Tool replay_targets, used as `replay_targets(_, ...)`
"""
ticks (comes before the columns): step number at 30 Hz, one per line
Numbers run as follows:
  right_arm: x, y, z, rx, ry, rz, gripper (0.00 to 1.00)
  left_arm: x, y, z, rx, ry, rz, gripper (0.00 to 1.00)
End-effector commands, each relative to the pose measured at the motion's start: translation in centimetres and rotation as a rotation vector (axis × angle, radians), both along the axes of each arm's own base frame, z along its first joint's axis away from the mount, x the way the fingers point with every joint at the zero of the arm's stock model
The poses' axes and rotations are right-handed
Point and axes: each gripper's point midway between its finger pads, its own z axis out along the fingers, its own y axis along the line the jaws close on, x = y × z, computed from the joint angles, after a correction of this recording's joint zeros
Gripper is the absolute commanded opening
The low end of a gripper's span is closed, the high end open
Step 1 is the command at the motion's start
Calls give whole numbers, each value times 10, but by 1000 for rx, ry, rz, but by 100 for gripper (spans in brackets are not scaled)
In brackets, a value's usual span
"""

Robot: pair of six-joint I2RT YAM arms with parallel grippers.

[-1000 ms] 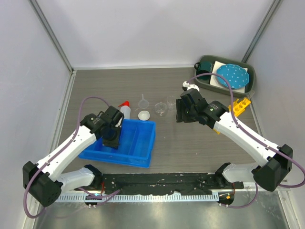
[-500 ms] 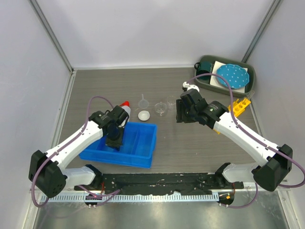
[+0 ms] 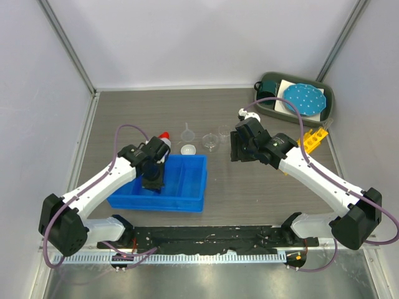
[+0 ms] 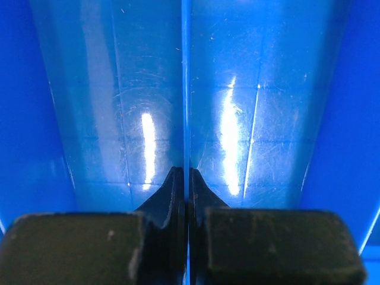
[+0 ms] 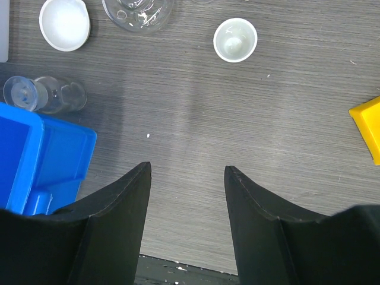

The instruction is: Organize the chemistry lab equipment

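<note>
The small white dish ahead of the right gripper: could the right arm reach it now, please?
Probably yes: the right gripper is open, with only bare tabletop before the small white dish.

I could read no text, label, brand, number or sign in any of my views. Seen up close, the blue bin (image 4: 267, 89) showed only bare, glossy plastic, and the small white round dish (image 5: 235, 40) was plain. The yellow tube rack (image 3: 313, 138) was too small for me to tell whether it bore any marking.
</note>
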Motion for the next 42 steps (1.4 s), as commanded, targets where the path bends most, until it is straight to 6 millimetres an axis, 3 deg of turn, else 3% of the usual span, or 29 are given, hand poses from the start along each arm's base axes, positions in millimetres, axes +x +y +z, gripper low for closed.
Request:
replay_targets(1, 5, 3, 10, 18, -47, -6, 58, 12, -15, -2, -64, -39, 36, 0)
replay_targets(10, 6, 1, 8, 9, -48, -8, 58, 6, -16, -24, -27, 20, 30, 0)
replay_targets(26, 7, -2, 4, -10, -50, -15, 58, -3, -23, -44, 11, 115, -4, 1)
replay_targets(35, 7, 0, 3, -7, -46, -11, 59, -11, -24, -43, 23, 136, -24, 28)
replay_targets(42, 10, 4, 9, 7, -53, -8, 59, -14, -24, -33, 9, 119, -30, 40)
